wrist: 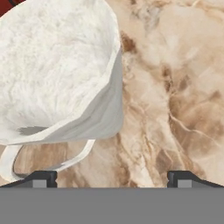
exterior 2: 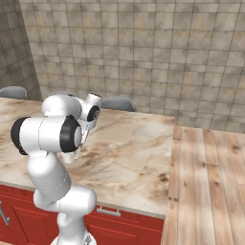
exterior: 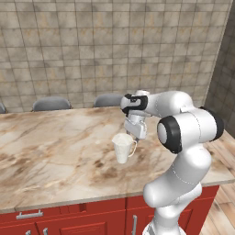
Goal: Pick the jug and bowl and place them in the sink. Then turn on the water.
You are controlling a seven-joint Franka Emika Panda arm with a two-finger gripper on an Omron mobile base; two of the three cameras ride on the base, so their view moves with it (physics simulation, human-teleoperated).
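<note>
The jug (exterior: 123,148) stands upright on the marble counter (exterior: 55,156), its handle (exterior: 133,148) toward the arm. The gripper (exterior: 136,136) hangs just above and beside the handle side of the jug, jaws spread wide, holding nothing. In the hand view the jug (wrist: 57,74) lies at upper left, with its handle loop (wrist: 48,164) near the left fingertip (wrist: 41,178); bare marble lies between the tips. Grey chair backs (exterior: 51,103) line the far counter edge, well apart. Red cabinet fronts (exterior: 69,222) sit below the counter. Wood flooring (exterior 2: 210,191) lies to the right of it.
</note>
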